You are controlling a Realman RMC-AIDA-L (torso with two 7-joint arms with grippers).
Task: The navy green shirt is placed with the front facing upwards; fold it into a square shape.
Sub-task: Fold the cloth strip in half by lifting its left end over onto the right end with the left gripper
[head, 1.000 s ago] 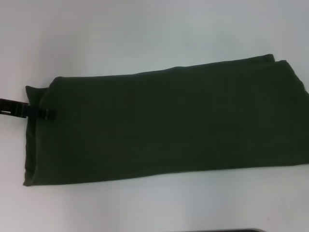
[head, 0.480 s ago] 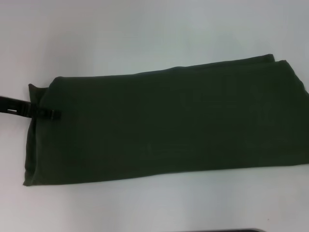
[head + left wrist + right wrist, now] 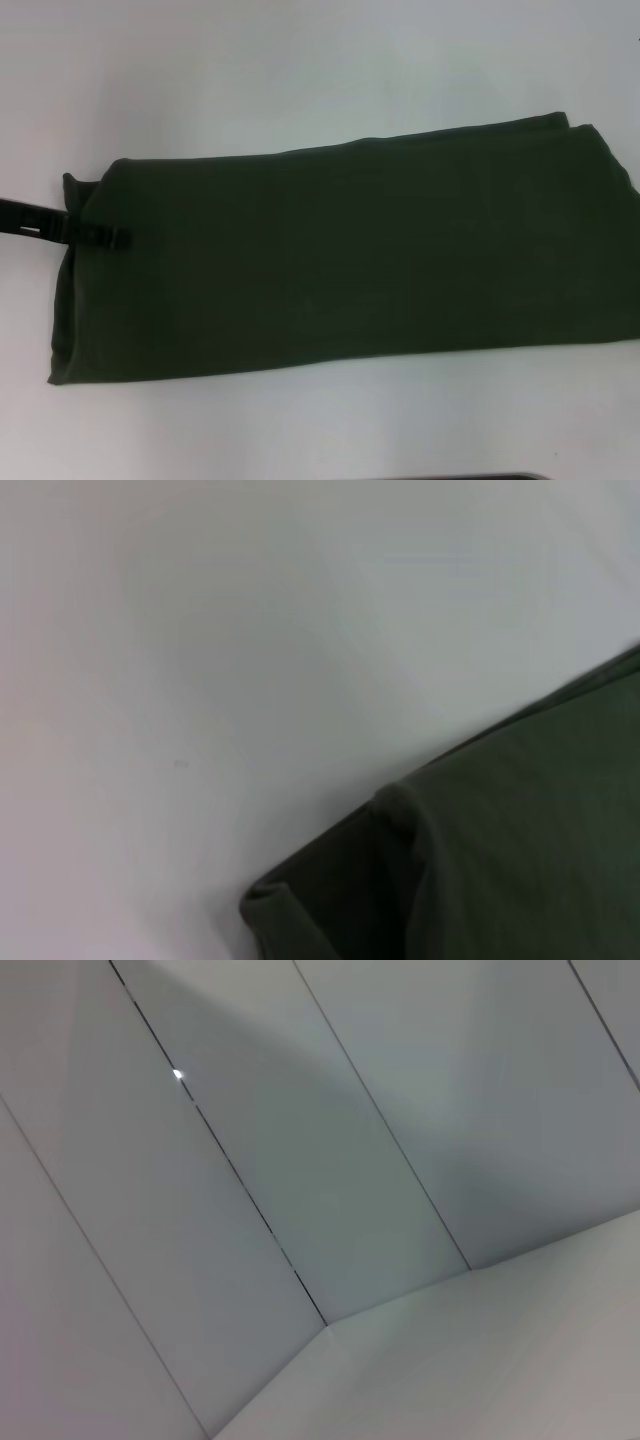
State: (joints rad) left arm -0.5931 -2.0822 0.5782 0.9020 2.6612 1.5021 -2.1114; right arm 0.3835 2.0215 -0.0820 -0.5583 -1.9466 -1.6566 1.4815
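I am reaching in with my left gripper [image 3: 112, 238] from the left side of the head view, its dark tip lying over the left end of the navy green shirt [image 3: 340, 260], just below that end's far corner; I cannot tell whether the gripper is spread or closed on cloth, since only a thin black bar and its tip are showing. The shirt is lying on the white worktop [image 3: 300, 70] as a long folded band, running from near the left side of the view to the right edge, its right end sitting farther from me than its left. No lettering or collar is showing, only plain dark olive cloth. At the left end a lower layer is peeking out beyond the upper fold, and my left wrist view is showing that same layered corner [image 3: 400, 880] resting on the white surface. My right gripper is not appearing in the head view, and my right wrist view is looking at pale wall panels [image 3: 300, 1160].
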